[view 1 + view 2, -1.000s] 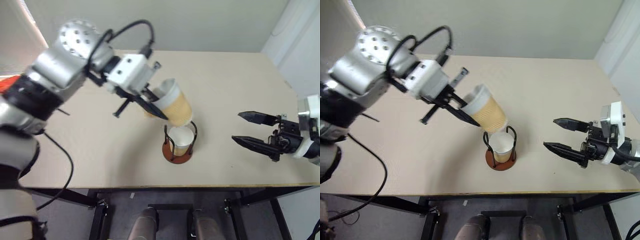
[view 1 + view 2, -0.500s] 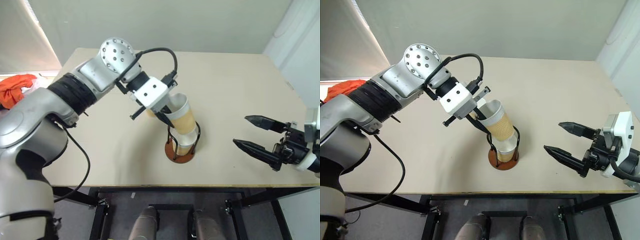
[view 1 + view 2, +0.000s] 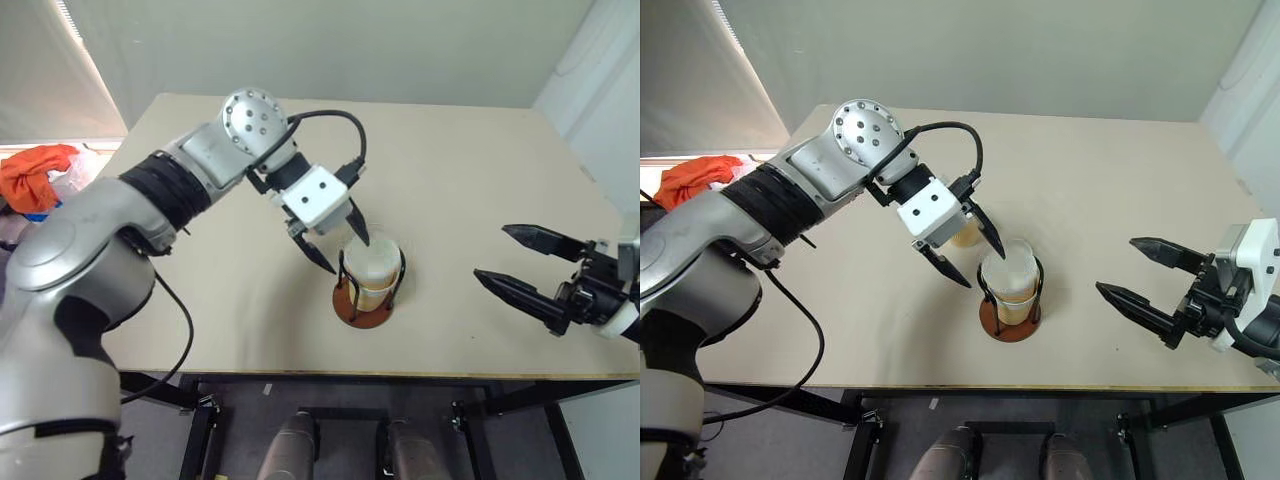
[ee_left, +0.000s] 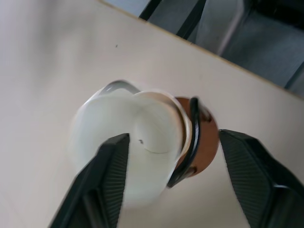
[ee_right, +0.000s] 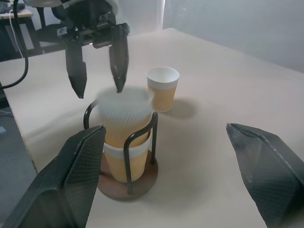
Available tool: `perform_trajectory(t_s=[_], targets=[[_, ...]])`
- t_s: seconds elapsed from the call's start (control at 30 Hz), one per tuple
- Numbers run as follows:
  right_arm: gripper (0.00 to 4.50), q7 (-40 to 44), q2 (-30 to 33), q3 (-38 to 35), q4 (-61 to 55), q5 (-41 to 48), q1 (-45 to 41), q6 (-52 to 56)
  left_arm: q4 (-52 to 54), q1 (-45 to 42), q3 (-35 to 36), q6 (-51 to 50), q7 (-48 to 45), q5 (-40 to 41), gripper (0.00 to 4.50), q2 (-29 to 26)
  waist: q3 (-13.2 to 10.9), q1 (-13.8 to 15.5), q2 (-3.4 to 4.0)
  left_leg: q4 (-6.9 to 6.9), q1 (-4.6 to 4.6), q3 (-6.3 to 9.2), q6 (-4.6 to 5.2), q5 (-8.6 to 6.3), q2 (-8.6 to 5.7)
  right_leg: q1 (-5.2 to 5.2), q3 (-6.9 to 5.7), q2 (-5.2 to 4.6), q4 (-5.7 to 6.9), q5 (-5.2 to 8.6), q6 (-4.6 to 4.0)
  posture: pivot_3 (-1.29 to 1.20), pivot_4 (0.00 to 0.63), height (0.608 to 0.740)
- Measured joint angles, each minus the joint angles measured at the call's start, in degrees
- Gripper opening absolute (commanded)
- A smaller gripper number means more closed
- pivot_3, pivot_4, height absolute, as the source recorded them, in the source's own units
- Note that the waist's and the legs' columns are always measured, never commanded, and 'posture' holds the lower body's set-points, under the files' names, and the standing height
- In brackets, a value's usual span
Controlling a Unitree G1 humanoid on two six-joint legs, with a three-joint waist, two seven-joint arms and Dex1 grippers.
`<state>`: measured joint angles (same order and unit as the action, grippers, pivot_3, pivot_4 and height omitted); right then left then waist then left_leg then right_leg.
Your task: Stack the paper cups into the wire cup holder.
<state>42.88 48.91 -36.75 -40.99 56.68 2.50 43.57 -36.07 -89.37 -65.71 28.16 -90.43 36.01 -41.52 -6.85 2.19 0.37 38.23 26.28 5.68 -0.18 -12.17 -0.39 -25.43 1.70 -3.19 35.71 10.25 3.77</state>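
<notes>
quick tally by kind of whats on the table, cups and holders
paper cups: 3, two nested in the holder (upper, lower) and one standing alone on the table
wire cup holder: 1
total: 4

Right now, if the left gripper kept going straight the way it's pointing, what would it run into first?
Probably the top paper cup nested in the wire cup holder. The left gripper hangs open, fingers pointing down, just above that cup's rim. Its fingers look set to straddle the rim, though depth is uncertain.
</notes>
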Motion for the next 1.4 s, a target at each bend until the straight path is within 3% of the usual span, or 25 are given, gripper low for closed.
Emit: perform_trajectory(t_s=[0.23,0.37,0.53,0.77,1.03,1.13,1.33,1.4], targets=[[4.32,1.1,1.4,6.0,4.4,-0.5,-5.7,-1.6,-5.5,0.7,9.3,-6.1,-0.1,-0.5,3.09,-0.6,0.0,-0.1,0.01,-0.01,-0.07,-0.05,-0.02,0.02,0.01,0.00,0.01,0.02,0.02,-0.14,0.31,0.00,0.150,0.740],[4.32,1.7,1.4,10.0,6.0,-0.9,-8.2,-2.3,-21.1,0.8,14.8,-5.7,-0.1,-11.0,3.09,-0.2,0.0,-0.2,0.05,-0.04,-0.18,-0.08,-0.04,0.03,0.04,0.01,0.05,0.02,0.08,-0.10,0.26,0.00,0.150,0.740],[4.32,-1.7,1.3,15.0,7.9,-3.6,-13.9,-2.0,-34.5,2.4,21.8,-5.8,4.3,-21.8,3.09,6.0,0.0,0.5,0.02,0.12,0.00,0.06,-0.13,0.18,-0.09,0.03,0.07,-0.04,0.00,-0.16,0.41,0.00,0.150,0.740],[4.32,-7.1,1.2,16.7,6.2,-3.9,-14.1,0.5,-39.8,3.9,27.4,-5.8,15.4,-36.1,3.09,11.3,0.0,0.9,0.01,0.17,0.14,-0.15,-0.24,0.16,-0.10,0.01,0.06,-0.05,-0.26,-0.29,0.62,0.00,0.150,0.740],[4.32,-10.7,1.4,12.9,1.7,-0.2,-9.9,2.5,-41.1,6.0,30.0,-6.4,22.5,-47.2,3.09,14.4,0.0,1.0,0.01,0.19,0.17,-0.39,-0.18,0.10,-0.11,0.01,0.14,-0.06,-0.50,-0.22,0.78,0.00,0.150,0.740],[4.32,-11.6,1.7,11.2,0.4,1.2,-8.4,3.2,-41.5,6.8,31.0,-7.1,24.8,-50.1,2.56,15.6,0.0,1.0,0.01,0.19,0.17,-0.42,-0.17,0.09,-0.11,0.01,0.15,-0.05,-0.53,-0.25,0.83,0.00,0.150,0.740],[4.32,-12.5,2.6,8.9,-0.6,2.3,-5.7,3.8,-41.6,7.2,33.8,-7.1,24.1,-53.1,0.45,15.8,0.0,1.0,0.00,0.23,0.13,-0.47,-0.16,0.09,-0.11,0.02,0.18,-0.04,-0.53,-0.25,0.84,0.00,0.150,0.740],[4.32,-12.6,2.7,8.8,-0.6,2.4,-5.7,3.8,-41.6,7.2,34.0,-7.0,23.1,-54.3,0.03,15.8,0.0,1.0,0.00,0.25,0.14,-0.48,-0.14,0.08,-0.11,0.02,0.17,-0.03,-0.53,-0.25,0.84,0.00,0.150,0.740]])
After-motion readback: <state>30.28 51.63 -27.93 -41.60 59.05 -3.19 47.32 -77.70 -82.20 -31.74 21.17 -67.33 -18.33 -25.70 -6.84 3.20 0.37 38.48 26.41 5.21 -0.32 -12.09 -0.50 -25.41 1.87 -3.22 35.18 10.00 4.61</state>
